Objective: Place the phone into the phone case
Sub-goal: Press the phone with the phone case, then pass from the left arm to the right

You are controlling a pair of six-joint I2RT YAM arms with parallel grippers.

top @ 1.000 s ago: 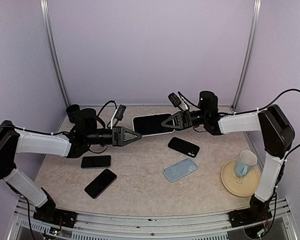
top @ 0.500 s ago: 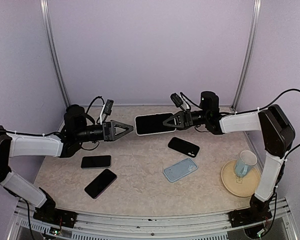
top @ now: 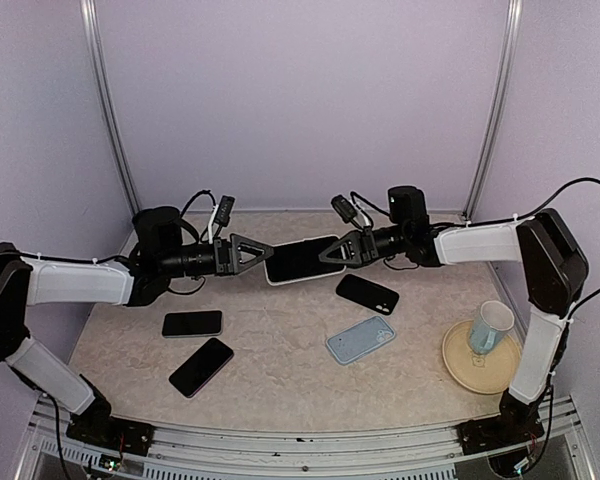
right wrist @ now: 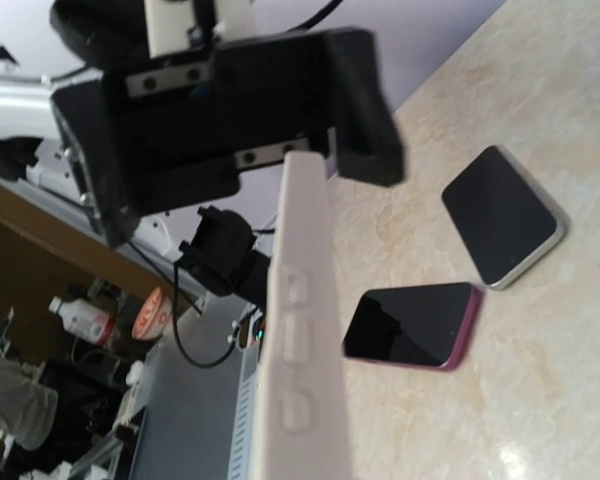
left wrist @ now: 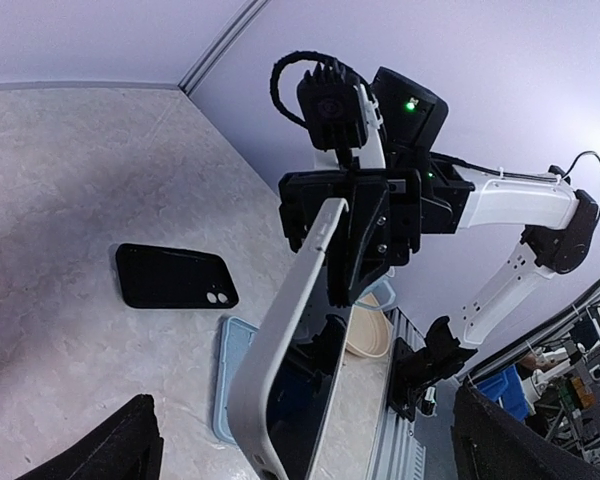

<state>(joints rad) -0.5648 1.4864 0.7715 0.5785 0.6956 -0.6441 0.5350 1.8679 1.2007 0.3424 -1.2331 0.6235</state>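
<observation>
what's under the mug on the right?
A tan plate; the mug stands on it. The patch of plate directly beneath the mug is covered, so anything there can't be seen.

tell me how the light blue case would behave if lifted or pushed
Probably light: the light blue case looks thin and empty. Held by one edge it may flex. Lying flat, it would likely slide, not tip.

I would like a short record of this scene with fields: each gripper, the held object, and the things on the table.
left gripper: open, fingers either side of the phone's free end
right gripper: shut on the white-edged phone
held object: lifted off the table
centre: black phone case, light blue case
left: grey-edged phone, magenta-edged phone
right: cup on plate
</observation>
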